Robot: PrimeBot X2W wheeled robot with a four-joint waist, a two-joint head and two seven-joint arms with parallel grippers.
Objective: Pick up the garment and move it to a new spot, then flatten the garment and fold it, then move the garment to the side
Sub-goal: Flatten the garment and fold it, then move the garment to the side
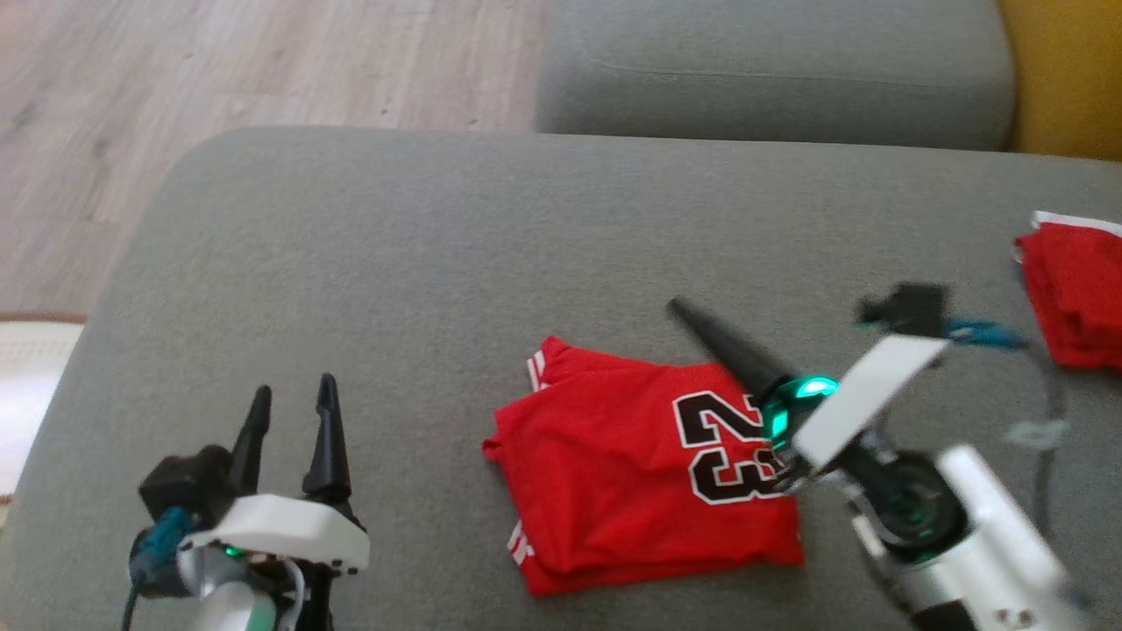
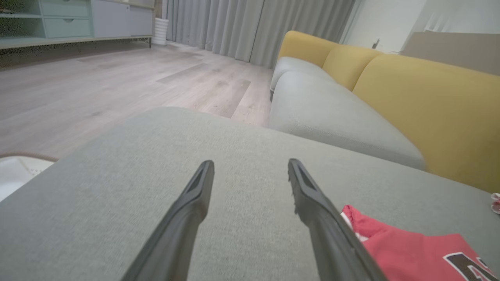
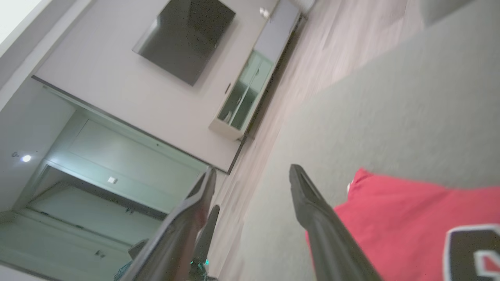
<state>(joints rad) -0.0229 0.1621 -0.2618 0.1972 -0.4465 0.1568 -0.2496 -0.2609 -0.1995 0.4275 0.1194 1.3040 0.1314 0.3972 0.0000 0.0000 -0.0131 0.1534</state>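
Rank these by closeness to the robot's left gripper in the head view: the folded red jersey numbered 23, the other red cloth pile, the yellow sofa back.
1. Folded red jersey, just right of the left gripper.
2. Red cloth pile, far right edge.
3. Yellow sofa back, top right corner.

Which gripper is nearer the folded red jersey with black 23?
Right. The right gripper is at the right edge of the folded red jersey; left gripper sits apart, off its left side.
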